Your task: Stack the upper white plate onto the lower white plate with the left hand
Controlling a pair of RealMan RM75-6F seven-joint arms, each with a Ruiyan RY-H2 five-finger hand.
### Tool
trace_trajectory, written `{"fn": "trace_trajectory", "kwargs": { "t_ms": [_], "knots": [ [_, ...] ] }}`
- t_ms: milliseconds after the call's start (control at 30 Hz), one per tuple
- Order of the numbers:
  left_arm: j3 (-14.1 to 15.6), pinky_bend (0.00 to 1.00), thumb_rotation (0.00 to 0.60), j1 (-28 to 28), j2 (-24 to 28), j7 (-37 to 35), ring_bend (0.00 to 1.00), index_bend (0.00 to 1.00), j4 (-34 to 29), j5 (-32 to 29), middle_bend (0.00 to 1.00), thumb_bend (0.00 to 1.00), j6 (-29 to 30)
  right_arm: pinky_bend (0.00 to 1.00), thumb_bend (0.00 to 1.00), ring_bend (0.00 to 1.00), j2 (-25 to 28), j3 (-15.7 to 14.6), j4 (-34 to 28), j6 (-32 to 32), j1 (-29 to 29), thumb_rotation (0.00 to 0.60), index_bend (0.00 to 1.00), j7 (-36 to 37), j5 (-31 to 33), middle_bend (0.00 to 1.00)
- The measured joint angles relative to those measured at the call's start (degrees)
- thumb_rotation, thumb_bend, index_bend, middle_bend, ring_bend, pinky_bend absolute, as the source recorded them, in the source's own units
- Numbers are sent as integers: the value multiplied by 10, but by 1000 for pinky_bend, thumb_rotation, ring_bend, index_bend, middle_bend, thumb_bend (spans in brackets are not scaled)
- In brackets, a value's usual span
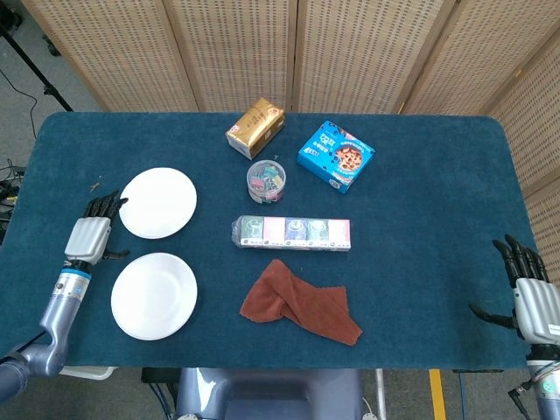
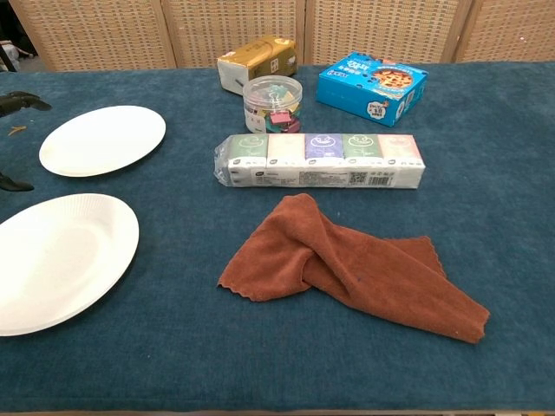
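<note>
- Two white plates lie apart on the worktop's left: the lower white plate (image 1: 154,296) nearest, the upper white plate (image 1: 157,203) beyond it.
- Left hand (image 1: 88,238), fingers (image 1: 102,206) apart and empty, hovers just left of the far plate.
- Likely light, stiff and thin; take its rim.

tbl (image 1: 420,175): matt blue felt | plates (image 1: 157,203): smooth white | rag (image 1: 302,303): soft cloth

From the chest camera the left hand (image 2: 16,104) shows only dark fingertips at the edge; the lower white plate (image 2: 61,260) runs off-frame.
</note>
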Motion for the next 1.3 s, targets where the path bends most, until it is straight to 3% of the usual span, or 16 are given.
{"fn": "trace_trajectory", "kwargs": {
  "t_ms": [333,500,600,1000,1300],
  "knots": [
    [-2,0,600,-20,-65,-13,0,178,78,-8,0,190,-6,0,0,0,-2,2,7,-15,7,600,0,6,9,0],
    [-4,0,600,-30,-90,-21,0,184,114,-13,0,299,-13,0,0,0,-2,4,8,-16,8,600,0,7,13,0],
    [-4,0,600,-35,-103,-26,0,197,131,-14,0,305,-16,0,0,0,-2,4,9,-17,8,600,0,7,15,0],
    [-6,0,600,-46,-141,-44,0,420,181,-17,0,359,-19,0,0,0,-1,6,12,-20,9,600,0,14,18,0],
    [-7,0,600,-47,-146,-52,0,500,190,-20,0,603,-20,0,0,0,0,6,13,-20,9,600,0,18,17,0]
  ]
}}
